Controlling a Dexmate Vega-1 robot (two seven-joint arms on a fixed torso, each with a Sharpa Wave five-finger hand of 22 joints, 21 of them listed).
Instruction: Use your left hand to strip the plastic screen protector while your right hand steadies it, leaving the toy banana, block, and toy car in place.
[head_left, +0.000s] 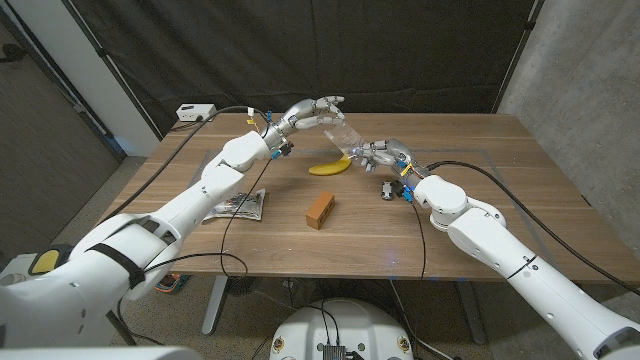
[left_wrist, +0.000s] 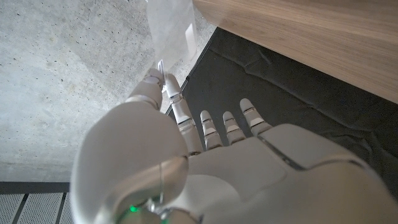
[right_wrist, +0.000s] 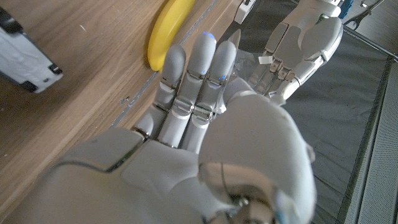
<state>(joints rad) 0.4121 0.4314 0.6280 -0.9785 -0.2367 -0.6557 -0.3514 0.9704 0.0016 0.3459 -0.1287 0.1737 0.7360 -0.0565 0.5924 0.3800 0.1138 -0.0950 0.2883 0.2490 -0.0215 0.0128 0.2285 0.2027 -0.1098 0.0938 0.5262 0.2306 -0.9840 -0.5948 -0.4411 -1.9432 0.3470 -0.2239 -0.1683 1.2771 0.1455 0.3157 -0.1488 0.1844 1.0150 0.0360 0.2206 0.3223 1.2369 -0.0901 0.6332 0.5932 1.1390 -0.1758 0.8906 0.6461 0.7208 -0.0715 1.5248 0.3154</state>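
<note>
- 2 arms meet above the wooden table (head_left: 480, 200), near the upper middle of the head view.
- Your left hand (head_left: 312, 109) is raised off the table; its thumb and a finger are open at a corner of the clear plastic screen protector (head_left: 340, 134), the other fingers spread.
- The screen protector hangs in the air between both hands, slanting down toward the right hand.
- Your right hand (head_left: 380, 153) sits low by the sheet's lower end, fingers close together; they grip it.
- The block (head_left: 321, 210) lies at centre.
- The toy banana (head_left: 329, 167) lies just under the sheet.
- The toy car (head_left: 388, 189) sits beside your right wrist.
</note>
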